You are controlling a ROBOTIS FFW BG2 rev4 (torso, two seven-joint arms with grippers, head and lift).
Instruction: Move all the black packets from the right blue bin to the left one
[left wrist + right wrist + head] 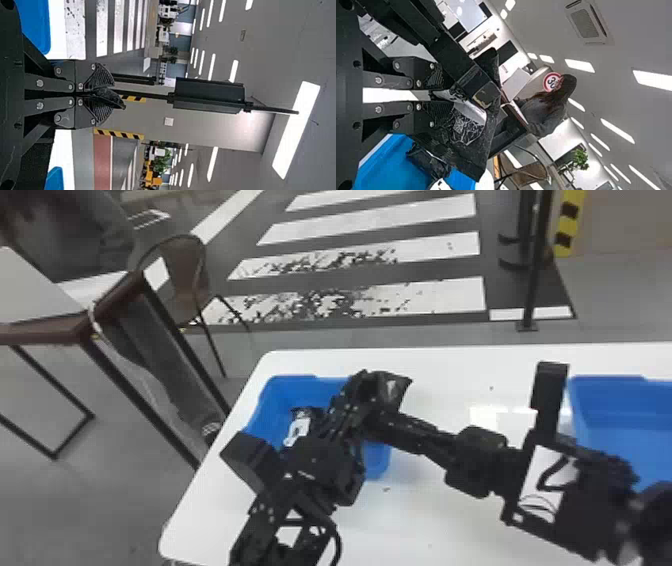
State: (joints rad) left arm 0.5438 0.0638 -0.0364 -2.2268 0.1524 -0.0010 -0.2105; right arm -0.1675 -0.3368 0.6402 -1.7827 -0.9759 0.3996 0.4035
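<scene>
Right pincer pinches one black packet (399,391) near the left blue bin's (272,402) two-o'clock edge, above the white tabletop (425,510); a second packet (300,427) lies inside, toward nine o'clock.

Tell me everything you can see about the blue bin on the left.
The blue, plastic-looking bin sits upright and open-topped on the white table, with rounded corners and plain walls. A crumpled black packet with a white patch lies inside. Both robot arms cross in front, hiding much of the bin.
</scene>
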